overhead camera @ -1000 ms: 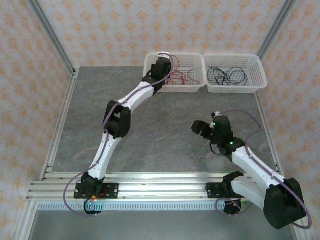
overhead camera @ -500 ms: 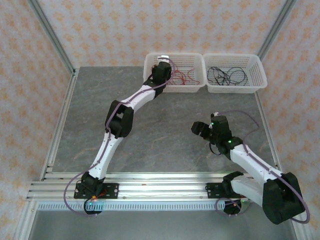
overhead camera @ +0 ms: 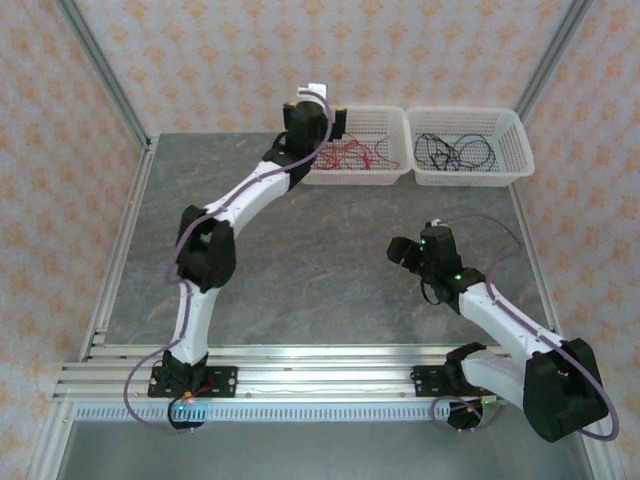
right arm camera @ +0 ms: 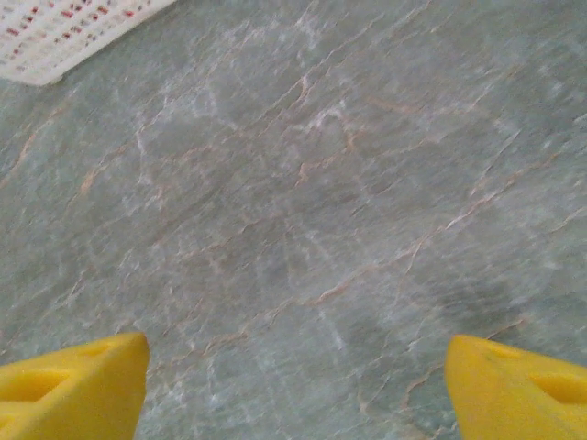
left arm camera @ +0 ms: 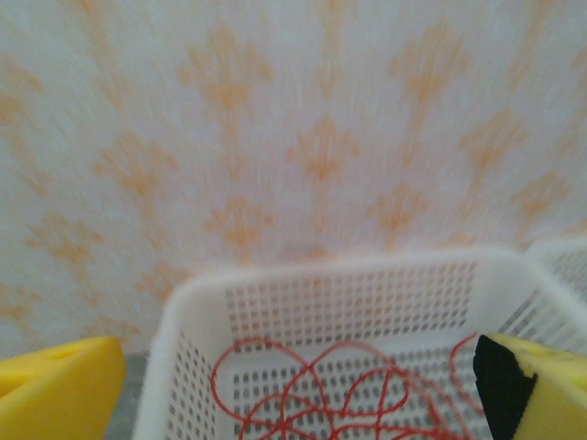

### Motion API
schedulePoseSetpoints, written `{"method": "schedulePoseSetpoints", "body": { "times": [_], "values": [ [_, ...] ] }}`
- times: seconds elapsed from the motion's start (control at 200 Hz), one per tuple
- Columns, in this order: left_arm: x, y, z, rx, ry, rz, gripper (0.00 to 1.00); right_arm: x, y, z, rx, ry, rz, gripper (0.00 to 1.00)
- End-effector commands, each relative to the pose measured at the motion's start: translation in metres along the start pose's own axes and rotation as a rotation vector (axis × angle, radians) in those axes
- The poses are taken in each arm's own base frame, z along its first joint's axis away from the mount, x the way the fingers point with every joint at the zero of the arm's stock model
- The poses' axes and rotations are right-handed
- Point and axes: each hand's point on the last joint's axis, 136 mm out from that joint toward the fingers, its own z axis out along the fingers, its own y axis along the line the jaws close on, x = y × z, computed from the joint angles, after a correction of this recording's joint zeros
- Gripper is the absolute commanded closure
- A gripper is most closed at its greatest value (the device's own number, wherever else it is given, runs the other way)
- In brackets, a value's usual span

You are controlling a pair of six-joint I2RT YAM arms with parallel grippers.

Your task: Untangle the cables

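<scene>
The grey table (overhead camera: 330, 260) carries two white baskets at its far edge. The red cables (overhead camera: 355, 152) lie in the left basket (overhead camera: 372, 109) and the black cables (overhead camera: 455, 152) in the right basket (overhead camera: 470, 110), so the strands are judged to be sorted by colour. The left gripper (overhead camera: 308, 112) is held over the left basket's left end, and the right gripper (overhead camera: 403, 252) over bare table. Both pairs of jaws are spread wide and empty.

A springy red loop could be snagged by a finger if the left arm were drawn away low, and the light basket could then be dragged or tipped.

Both baskets and both arms are given together from above. Single red loops against the perforated wall are resolved in the left wrist view, where from above a tangle is seen.
</scene>
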Motion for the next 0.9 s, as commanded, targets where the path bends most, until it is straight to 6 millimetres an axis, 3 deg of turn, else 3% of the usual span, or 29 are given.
{"method": "schedulePoseSetpoints", "body": {
  "times": [0.0,0.125,0.23,0.355,0.455,0.541,0.611,0.666,0.826,0.896],
  "values": [
    [-0.057,0.012,-0.045,0.024,-0.124,-0.04,0.01,-0.033,-0.006,-0.008,0.093,-0.121,-0.059,0.16],
    [-0.076,0.044,-0.104,-0.022,-0.2,-0.056,0.01,-0.062,-0.014,-0.017,0.173,-0.263,-0.125,0.16],
    [-0.07,0.087,-0.159,-0.117,-0.24,-0.048,0.01,-0.084,-0.025,-0.029,0.231,-0.437,-0.172,0.16],
    [-0.036,0.168,-0.212,-0.291,-0.233,-0.094,0.01,-0.097,-0.038,-0.046,0.241,-0.655,-0.19,0.16],
    [0.014,0.237,-0.248,-0.421,-0.196,-0.157,0.01,-0.098,-0.047,-0.049,0.233,-0.752,-0.204,0.16],
    [0.063,0.278,-0.275,-0.526,-0.184,-0.182,0.01,-0.095,-0.055,-0.045,0.233,-0.777,-0.212,0.16],
    [0.093,0.297,-0.296,-0.616,-0.237,-0.201,0.01,-0.09,-0.059,-0.041,0.199,-0.799,-0.223,0.16],
    [0.11,0.3,-0.302,-0.627,-0.273,-0.221,0.01,-0.093,-0.06,-0.045,0.188,-0.844,-0.229,0.16],
    [0.165,0.306,-0.292,-0.649,-0.235,-0.247,0.01,-0.098,-0.068,-0.047,0.161,-0.89,-0.26,0.16],
    [0.185,0.307,-0.292,-0.652,-0.239,-0.234,0.0,-0.098,-0.076,-0.037,0.135,-0.876,-0.242,0.16]
  ]
}}
